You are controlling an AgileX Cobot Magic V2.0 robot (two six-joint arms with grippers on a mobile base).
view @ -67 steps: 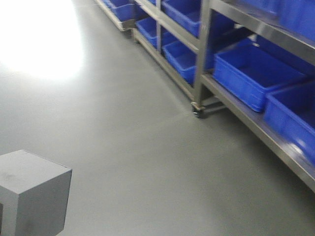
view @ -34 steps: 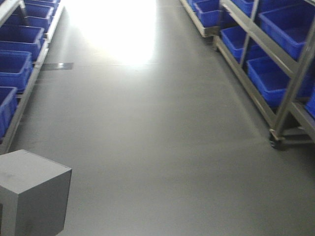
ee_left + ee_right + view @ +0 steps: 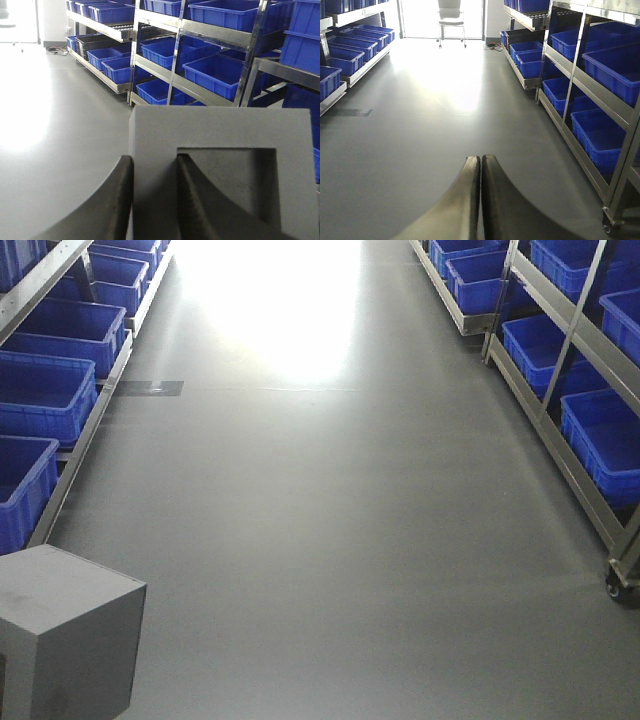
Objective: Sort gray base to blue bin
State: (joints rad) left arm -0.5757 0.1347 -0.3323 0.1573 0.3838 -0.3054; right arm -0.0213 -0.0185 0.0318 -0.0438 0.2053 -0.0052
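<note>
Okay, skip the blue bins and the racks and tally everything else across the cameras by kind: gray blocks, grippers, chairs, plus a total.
gray base: 1
grippers: 2, the left gripper shut on the gray base, the right gripper shut with nothing in its jaws
chair: 1
Total: 4

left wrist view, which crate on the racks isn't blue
The dark crate on the far rack, just under its top shelf; all the other crates are blue.
</note>
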